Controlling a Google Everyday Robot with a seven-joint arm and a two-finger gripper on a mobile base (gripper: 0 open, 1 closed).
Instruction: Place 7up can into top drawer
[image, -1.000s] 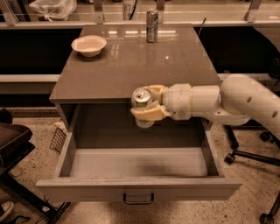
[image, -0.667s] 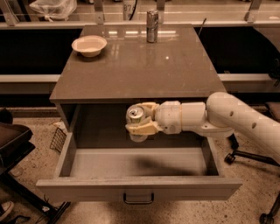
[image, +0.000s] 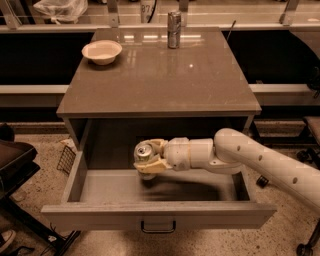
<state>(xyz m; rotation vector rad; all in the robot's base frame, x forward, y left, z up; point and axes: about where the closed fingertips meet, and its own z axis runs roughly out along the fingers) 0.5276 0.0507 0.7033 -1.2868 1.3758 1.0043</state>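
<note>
While the top drawer (image: 157, 216) is standing pulled out, I am holding the 7up can (image: 144, 151) clamped in the fingers of the gripper (image: 143, 160), low inside the drawer; lowering and releasing are left.

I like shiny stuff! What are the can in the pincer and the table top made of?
The 7up can, held by the pincer over the open top drawer, looks like metal: silvery lid. The table top could be polished stone or laminate: lights reflect off it.
</note>
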